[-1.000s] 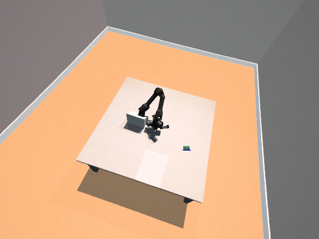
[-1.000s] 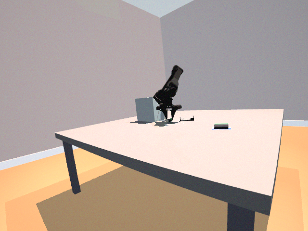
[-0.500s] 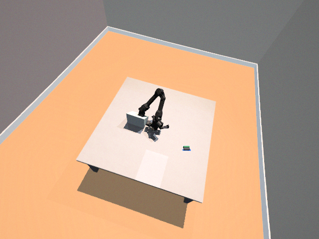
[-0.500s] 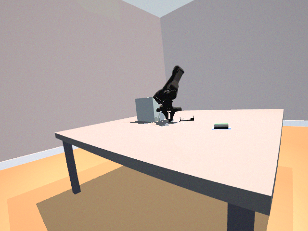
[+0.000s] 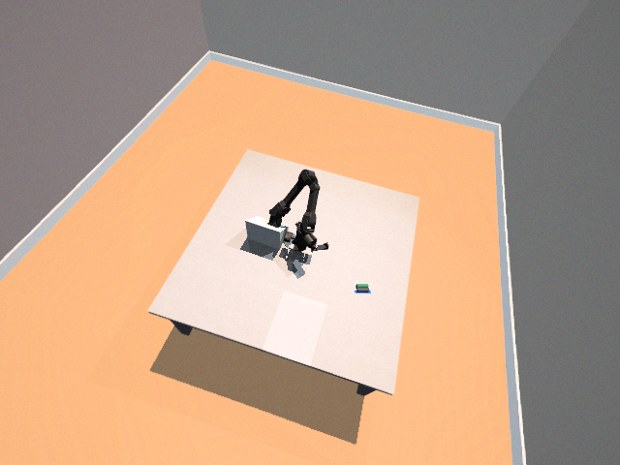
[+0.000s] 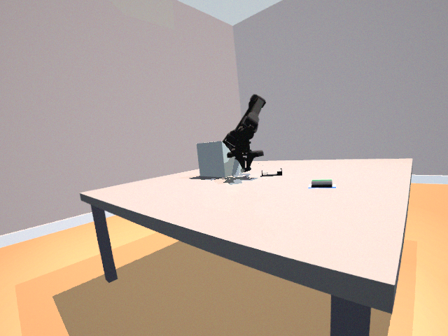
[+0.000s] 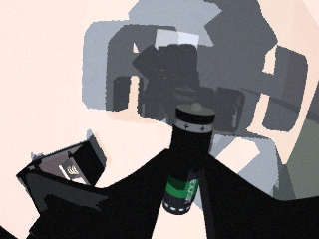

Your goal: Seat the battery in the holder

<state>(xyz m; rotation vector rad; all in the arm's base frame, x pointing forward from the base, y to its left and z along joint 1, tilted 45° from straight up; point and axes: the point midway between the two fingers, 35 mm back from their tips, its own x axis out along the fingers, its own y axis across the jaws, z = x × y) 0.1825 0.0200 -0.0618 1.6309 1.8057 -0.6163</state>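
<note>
End effector (image 7: pixel 187 189) clamped on battery (image 7: pixel 187 159); pickup done, carrying to holder (image 7: pixel 63 167), seating and release left.

From high overhead and far off, we look down on the whole pale square worktop (image 5: pixel 240 300). Our exterior view sits low near one corner, facing across the worktop (image 6: pixel 253 231). Our wrist view looks closely down past the black tool (image 7: pixel 187 193). All share the worktop.

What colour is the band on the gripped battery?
Green, on a black battery; clearest in the wrist view.
</note>
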